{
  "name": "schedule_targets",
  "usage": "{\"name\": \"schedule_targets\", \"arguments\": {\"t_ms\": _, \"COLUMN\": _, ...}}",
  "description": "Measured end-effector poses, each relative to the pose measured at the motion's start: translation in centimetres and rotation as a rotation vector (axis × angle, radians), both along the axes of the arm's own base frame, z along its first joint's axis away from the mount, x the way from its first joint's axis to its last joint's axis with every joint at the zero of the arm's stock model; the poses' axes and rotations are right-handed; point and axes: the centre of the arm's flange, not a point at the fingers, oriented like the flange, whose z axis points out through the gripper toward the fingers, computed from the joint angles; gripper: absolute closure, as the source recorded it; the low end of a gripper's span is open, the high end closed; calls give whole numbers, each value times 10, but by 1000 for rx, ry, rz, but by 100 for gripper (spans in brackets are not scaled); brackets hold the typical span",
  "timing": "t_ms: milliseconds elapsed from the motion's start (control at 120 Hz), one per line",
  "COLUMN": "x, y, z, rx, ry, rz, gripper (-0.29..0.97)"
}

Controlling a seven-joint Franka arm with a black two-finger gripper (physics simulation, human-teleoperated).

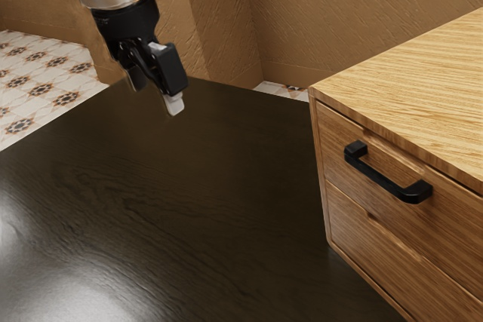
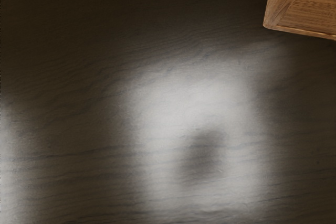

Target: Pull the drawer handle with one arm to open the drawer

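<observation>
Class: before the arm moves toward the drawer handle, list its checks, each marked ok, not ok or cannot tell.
1. Gripper open, holding nothing: ok.
2. Black handle on the upper drawer exposed, nothing in front: ok.
3. Upper drawer shut, flush with the cabinet: ok.
4. Gripper at the handle: not ok; it hangs above the table, far toward the exterior view's left.
5. Fingers wide enough for the handle: cannot tell.
</observation>
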Motion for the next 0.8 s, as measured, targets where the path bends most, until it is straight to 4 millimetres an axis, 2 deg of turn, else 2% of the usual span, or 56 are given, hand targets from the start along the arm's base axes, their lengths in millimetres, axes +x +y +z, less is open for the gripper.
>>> {"name": "schedule_targets", "arguments": {"t_ms": 250, "x": 13, "y": -41, "z": 17, "rx": -23, "ry": -166, "rz": -140, "gripper": 0}}
{"name": "schedule_targets", "arguments": {"t_ms": 392, "x": 14, "y": -50, "z": 21, "rx": -62, "ry": -198, "rz": -181, "gripper": 0}}
{"name": "schedule_targets", "arguments": {"t_ms": 492, "x": 15, "y": -58, "z": 17, "rx": -71, "ry": -195, "rz": -206, "gripper": 0}}
{"name": "schedule_targets", "arguments": {"t_ms": 608, "x": 12, "y": -74, "z": 16, "rx": -79, "ry": -191, "rz": -263, "gripper": 0}}
{"name": "schedule_targets", "arguments": {"t_ms": 800, "x": 1, "y": -109, "z": 17, "rx": -80, "ry": -174, "rz": -467, "gripper": 0}}
